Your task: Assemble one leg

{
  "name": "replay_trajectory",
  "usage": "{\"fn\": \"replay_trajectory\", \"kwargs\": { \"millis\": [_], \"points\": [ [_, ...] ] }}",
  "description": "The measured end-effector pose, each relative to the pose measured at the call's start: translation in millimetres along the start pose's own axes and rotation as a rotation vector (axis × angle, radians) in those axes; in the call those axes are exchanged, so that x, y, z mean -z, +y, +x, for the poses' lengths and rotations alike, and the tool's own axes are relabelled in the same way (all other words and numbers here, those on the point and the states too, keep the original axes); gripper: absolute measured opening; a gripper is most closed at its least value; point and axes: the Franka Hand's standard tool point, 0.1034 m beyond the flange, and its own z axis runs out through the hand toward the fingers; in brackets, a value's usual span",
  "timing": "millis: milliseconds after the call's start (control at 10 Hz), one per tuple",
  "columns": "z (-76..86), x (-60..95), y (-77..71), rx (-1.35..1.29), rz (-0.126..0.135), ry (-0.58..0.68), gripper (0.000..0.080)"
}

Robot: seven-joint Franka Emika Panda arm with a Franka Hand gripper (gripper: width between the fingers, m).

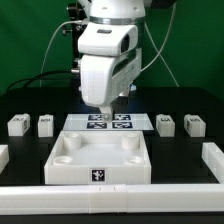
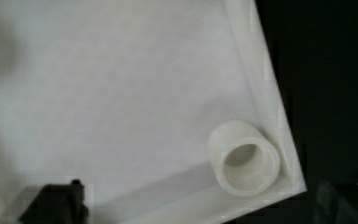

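Four small white legs stand in a row on the black table: two at the exterior view's left [image 1: 17, 125] [image 1: 45, 123] and two at its right [image 1: 166, 123] [image 1: 194, 125]. My gripper [image 1: 103, 113] hangs over the back edge of the large white tray-like piece [image 1: 70, 168], far from every leg. It holds nothing. In the wrist view the tray's flat surface [image 2: 105, 100] fills the picture, with one round corner socket [image 2: 247, 155]. One dark fingertip [image 2: 55, 205] shows well off to the side, so the jaws stand apart. No leg shows in the wrist view.
The marker board [image 1: 108, 122] lies behind the tray, under the gripper. White low walls run along the front [image 1: 110, 198] and both sides [image 1: 212, 155] of the table.
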Motion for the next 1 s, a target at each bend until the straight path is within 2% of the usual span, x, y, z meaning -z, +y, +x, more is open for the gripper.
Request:
{"fn": "replay_trajectory", "kwargs": {
  "millis": [200,500,600,700,900,1000],
  "points": [
    [-1.6,-0.8,0.1,0.029,0.0,-0.001,0.065],
    [-21.6,-12.9,-7.3,0.31,0.01,-0.001,0.065],
    [-28.1,-17.5,-11.9,0.366,0.024,-0.001,0.065],
    [-31.1,-23.6,-16.2,0.421,0.026,0.001,0.065],
    [-33.7,-44.1,-29.2,0.445,0.064,0.0,0.065],
    [-33.8,-50.0,-30.7,0.445,0.073,0.001,0.065]
  ]
}}
